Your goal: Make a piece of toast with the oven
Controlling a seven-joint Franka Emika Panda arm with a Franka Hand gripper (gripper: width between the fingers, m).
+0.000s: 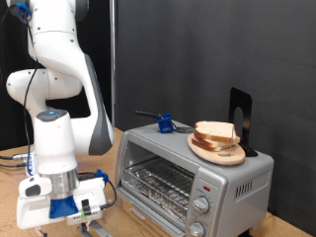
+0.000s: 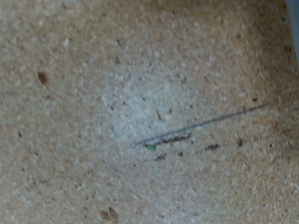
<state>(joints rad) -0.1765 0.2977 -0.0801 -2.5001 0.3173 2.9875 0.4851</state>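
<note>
Claw (image 1: 91,225): low at the exterior view's bottom left, fingers cut off by the frame edge; whether wide or narrow cannot be told. Nothing seen held. Wrist view: only speckled tan tabletop (image 2: 84,112) with a thin dark line (image 2: 210,126); fingers out of sight. Oven (image 1: 193,178): silver, to the exterior view's right of the claw, door open, wire rack visible, knobs at its right. Bread slices (image 1: 215,133): stacked on a wooden plate (image 1: 219,151) atop the oven. Blue object (image 1: 165,123): on oven top, hard to identify. No writing legible.
</note>
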